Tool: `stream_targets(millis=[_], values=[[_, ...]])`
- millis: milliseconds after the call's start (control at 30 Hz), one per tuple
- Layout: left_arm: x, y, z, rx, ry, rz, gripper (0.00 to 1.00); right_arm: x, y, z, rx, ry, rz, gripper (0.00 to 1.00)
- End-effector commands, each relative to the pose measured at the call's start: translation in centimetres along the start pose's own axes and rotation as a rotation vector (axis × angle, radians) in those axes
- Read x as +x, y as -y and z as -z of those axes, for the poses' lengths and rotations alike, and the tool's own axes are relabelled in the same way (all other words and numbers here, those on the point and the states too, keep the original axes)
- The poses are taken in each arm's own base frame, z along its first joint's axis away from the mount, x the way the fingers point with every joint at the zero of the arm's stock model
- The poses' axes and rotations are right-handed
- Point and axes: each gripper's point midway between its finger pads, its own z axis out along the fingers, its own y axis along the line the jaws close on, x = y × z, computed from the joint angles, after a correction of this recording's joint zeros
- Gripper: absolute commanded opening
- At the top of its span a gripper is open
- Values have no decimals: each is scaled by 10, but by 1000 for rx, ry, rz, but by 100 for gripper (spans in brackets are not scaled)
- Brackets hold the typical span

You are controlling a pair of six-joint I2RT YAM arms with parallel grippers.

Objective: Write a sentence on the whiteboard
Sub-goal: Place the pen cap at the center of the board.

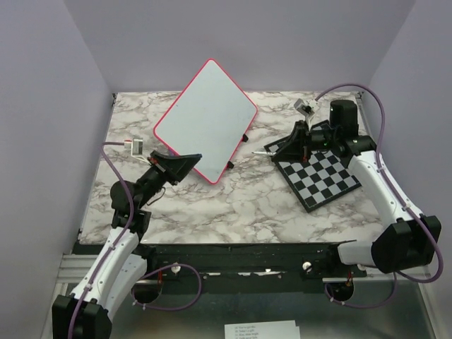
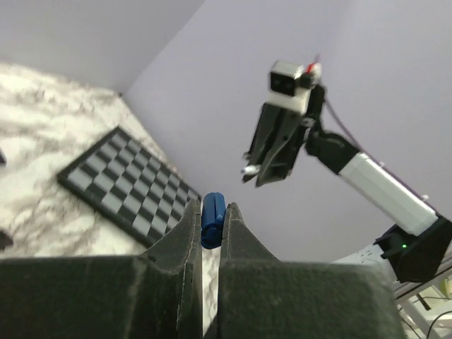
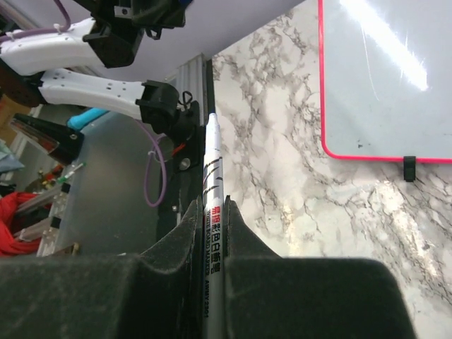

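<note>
The whiteboard lies tilted at the back middle of the marble table, with a pink-red rim and a blank face; no sentence shows on it. Its lower corner appears in the right wrist view. My right gripper is shut on a silver whiteboard marker, uncapped, held above the table to the right of the board. My left gripper is shut on a small blue cap and hovers by the board's near corner. From the left wrist, the right gripper hangs in the air ahead.
A black-and-white chessboard lies at the right of the table under the right arm, also in the left wrist view. The board's small black feet stick out at its edge. A black rail runs along the table's near edge.
</note>
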Motion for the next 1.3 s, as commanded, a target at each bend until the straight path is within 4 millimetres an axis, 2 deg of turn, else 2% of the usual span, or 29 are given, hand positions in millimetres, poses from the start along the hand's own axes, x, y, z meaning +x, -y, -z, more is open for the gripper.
stream_targets(millis=[0,33,67,100,133,233,267,333,367,400,467,600,667,733,867,933,967,1100,1267], values=[[63,-52,28,-185,-197,88,0,7,8,14,149,-6,87,1],[80,-52,31,-194,-244,96,0,4,12,18,181,4,113,1],[90,-68,37,-284,-248,103,0,2,13,22,214,13,138,0],[102,-77,42,-321,-278,73,0,10,23,28,263,22,107,0],[128,-69,45,-308,-350,78,0,7,28,32,283,42,136,1],[159,-91,50,-412,-401,40,0,15,41,45,350,59,135,0],[180,-91,51,-413,-455,33,0,15,43,48,368,61,141,0],[188,-102,46,-447,-451,-20,0,15,44,53,389,66,153,1],[200,-108,41,-449,-467,-37,0,15,44,53,391,66,159,0],[207,-105,36,-435,-478,-59,0,17,44,53,391,65,160,0],[216,-117,25,-442,-460,-106,0,19,44,53,392,64,162,0],[236,-123,4,-410,-466,-145,0,22,47,55,396,62,159,1],[250,-132,1,-416,-488,-149,0,22,48,55,394,62,159,1],[256,-133,-7,-405,-490,-146,0,22,48,56,397,64,160,1],[274,-151,-9,-439,-521,-142,0,23,49,57,396,64,158,1],[278,-153,-16,-442,-525,-141,0,22,47,56,391,63,163,1],[285,-161,-11,-468,-550,-140,0,23,47,56,389,63,162,0],[292,-169,-14,-500,-571,-136,0,23,47,55,379,62,160,1],[298,-180,-11,-552,-596,-139,14,24,48,55,374,59,154,1]])
